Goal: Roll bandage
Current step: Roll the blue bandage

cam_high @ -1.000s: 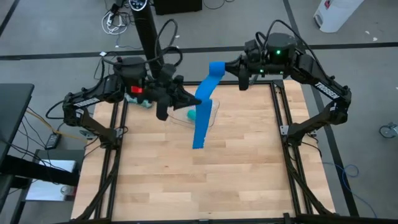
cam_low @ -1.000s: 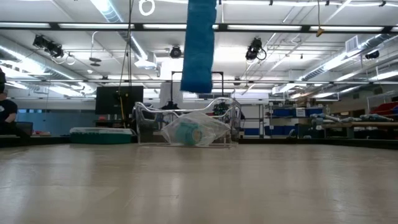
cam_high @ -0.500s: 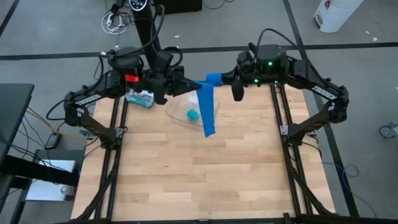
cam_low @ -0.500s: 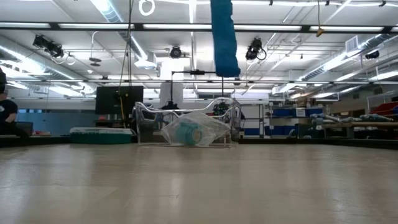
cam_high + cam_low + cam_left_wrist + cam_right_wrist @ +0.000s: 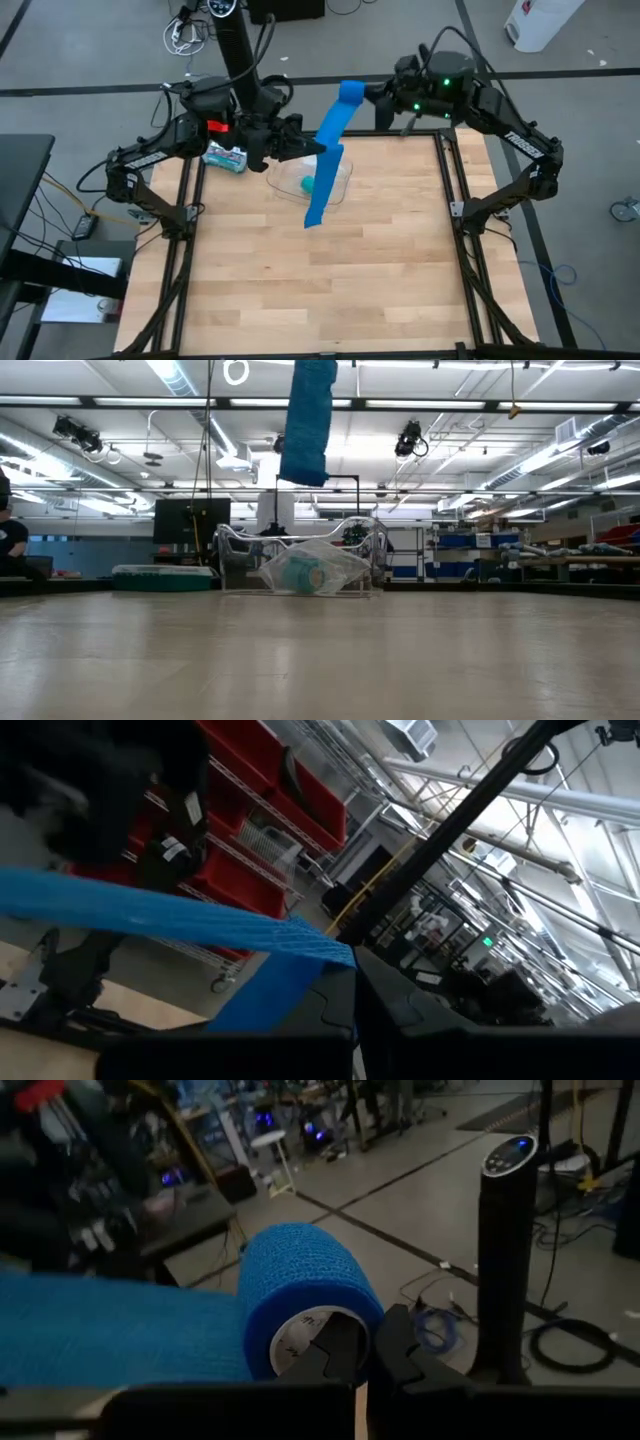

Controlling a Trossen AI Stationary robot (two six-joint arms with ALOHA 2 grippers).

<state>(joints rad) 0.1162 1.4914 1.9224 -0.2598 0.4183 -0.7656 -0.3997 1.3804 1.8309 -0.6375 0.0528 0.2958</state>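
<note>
**Blue bandage held in the air between two pincers**

The right pincer (image 5: 383, 100), raised above the far edge of the worktop (image 5: 300, 290), is closed on the rolled end of the bandage (image 5: 326, 150); in the right wrist view the roll (image 5: 305, 1305) sits directly at the fingertips, which grip its open rim. From there the strip slopes slightly up to the left pincer (image 5: 318, 150), which is closed on the band partway along its length. The remaining strip hangs free below this pincer, its loose end (image 5: 305, 420) well above the wood. Beneath it lie a clear plastic bag (image 5: 310, 180) containing a small teal roll (image 5: 308, 185), and a printed box (image 5: 224, 158) beside the left arm.
</note>
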